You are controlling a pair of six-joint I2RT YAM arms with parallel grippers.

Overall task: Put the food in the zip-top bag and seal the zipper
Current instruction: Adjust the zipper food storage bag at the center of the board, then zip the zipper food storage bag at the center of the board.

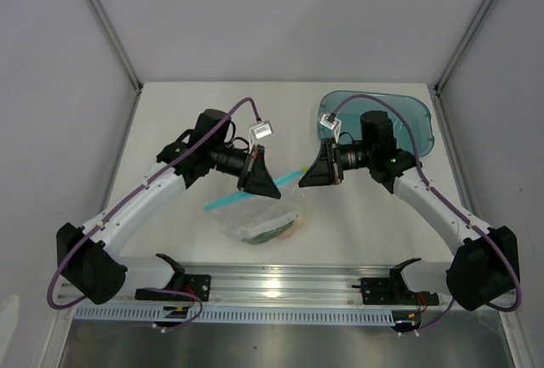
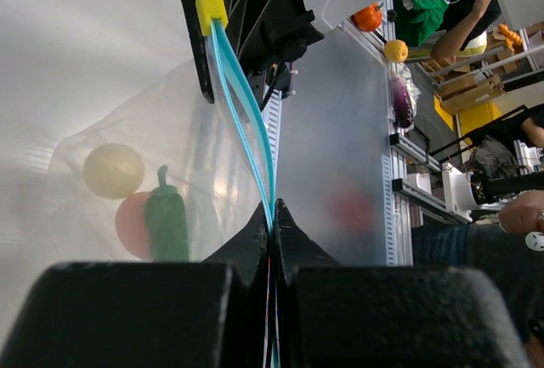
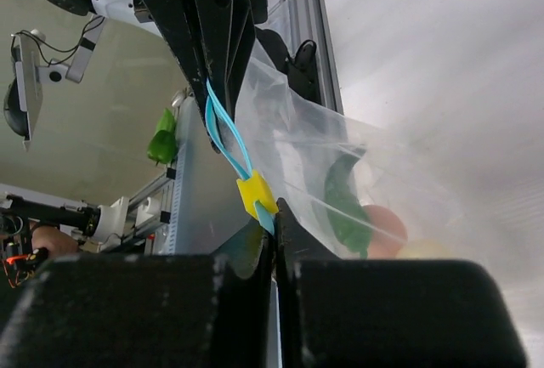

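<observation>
The clear zip-top bag [image 1: 259, 222] hangs between both grippers, its body hanging below them. Inside it, the left wrist view shows the cream-white ball [image 2: 113, 170], the peach-pink piece [image 2: 129, 225] and the dark green piece [image 2: 167, 220]. My left gripper [image 1: 274, 189] is shut on the light blue zipper [image 2: 255, 121]. My right gripper [image 1: 303, 179] is shut on the zipper's other end [image 3: 270, 217], right beside a yellow slider [image 3: 255, 194]. Between the grippers the zipper's two strips [image 3: 223, 130] bow apart. The green piece [image 3: 344, 206] and the pink piece [image 3: 384, 229] also show in the right wrist view.
A translucent teal tub [image 1: 408, 113] stands at the back right, behind my right arm. An aluminium rail [image 1: 280, 283] runs along the near edge. Grey walls [image 1: 59, 87] close in the table on both sides and at the back.
</observation>
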